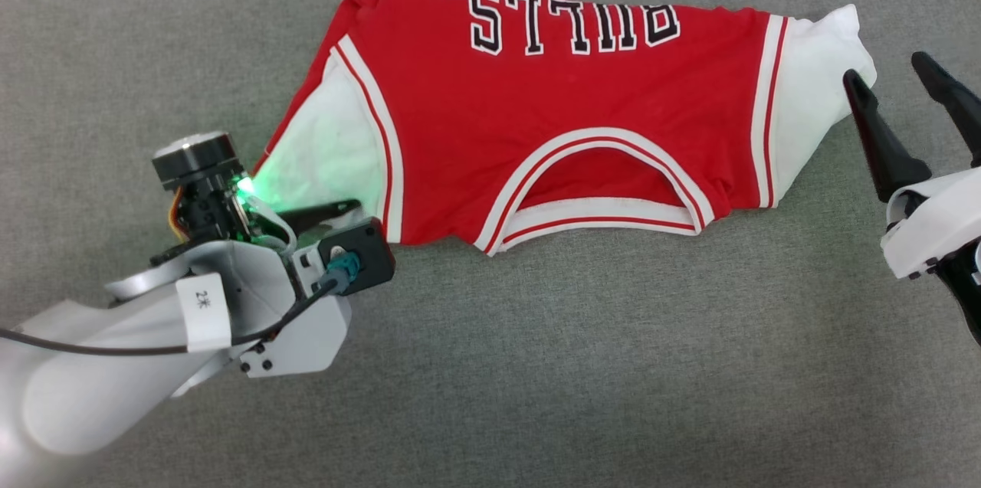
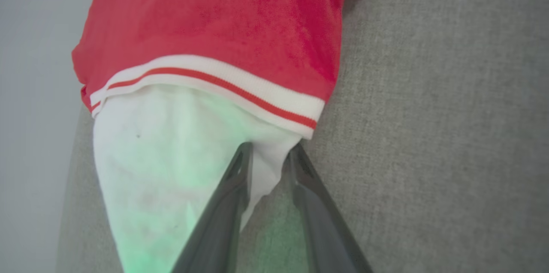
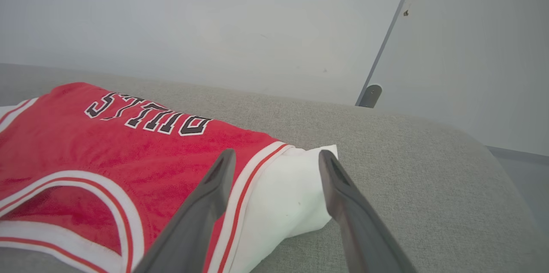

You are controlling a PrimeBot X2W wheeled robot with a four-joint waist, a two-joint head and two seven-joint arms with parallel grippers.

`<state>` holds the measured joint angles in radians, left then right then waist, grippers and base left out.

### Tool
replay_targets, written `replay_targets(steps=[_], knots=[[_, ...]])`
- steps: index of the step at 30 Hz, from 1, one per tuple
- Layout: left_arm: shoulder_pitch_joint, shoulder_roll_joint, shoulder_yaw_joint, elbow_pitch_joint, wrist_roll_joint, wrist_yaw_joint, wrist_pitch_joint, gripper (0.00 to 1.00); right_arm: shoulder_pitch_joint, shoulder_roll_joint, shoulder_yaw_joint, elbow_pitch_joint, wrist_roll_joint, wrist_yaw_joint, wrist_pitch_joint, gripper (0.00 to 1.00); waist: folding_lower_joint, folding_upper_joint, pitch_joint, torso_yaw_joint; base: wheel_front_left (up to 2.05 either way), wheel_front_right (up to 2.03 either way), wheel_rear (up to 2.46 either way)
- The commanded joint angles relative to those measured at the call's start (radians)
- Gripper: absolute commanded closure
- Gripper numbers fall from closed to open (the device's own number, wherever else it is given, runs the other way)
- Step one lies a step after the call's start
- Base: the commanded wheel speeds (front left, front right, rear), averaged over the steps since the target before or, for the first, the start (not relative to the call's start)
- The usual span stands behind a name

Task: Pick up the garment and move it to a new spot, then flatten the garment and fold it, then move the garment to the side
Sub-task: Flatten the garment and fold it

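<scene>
Pickup step, I reckon. The garment lies spread on the grey cushion, letters on the far side from me. My left gripper stands half-closed with the corner of the white sleeve between its fingers; I cannot tell if it has a firm pinch. My right gripper hovers wide open over the other sleeve, holding nothing. Next I need 2 secure pinches before any lift, or the shirt drags.

Garment: red jersey, white sleeves, striped trim, black letters; spread flat on grey surface, neckline nearest.
</scene>
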<state>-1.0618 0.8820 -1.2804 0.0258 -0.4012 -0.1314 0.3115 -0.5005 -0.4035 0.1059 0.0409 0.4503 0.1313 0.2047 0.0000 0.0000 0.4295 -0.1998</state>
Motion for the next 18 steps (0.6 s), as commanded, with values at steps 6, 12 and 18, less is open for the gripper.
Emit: replay_targets(steps=[6, 12, 18], knots=[[-0.004, -0.021, -0.001, 0.041, -0.024, 0.002, -0.028, 1.0, 0.02, -0.076, 0.089, -0.015, -0.008, -0.001, 0.031, 0.0, 0.0, 0.0, -0.002, 0.001, 0.0, 0.0, 0.0], [-0.015, -0.039, -0.002, 0.031, -0.052, 0.002, -0.014, 1.0, -0.005, -0.307, 0.315, -0.059, 0.011, -0.001, 0.127, 0.0, 0.0, 0.0, 0.009, 0.015, 0.0, 0.0, 0.0], [-0.039, -0.056, -0.001, 0.016, -0.072, 0.002, -0.013, 1.0, -0.125, -0.5, 0.548, -0.085, 0.055, -0.001, 0.17, 0.0, 0.0, 0.0, 0.037, 0.037, 0.0, 0.0, 0.0]])
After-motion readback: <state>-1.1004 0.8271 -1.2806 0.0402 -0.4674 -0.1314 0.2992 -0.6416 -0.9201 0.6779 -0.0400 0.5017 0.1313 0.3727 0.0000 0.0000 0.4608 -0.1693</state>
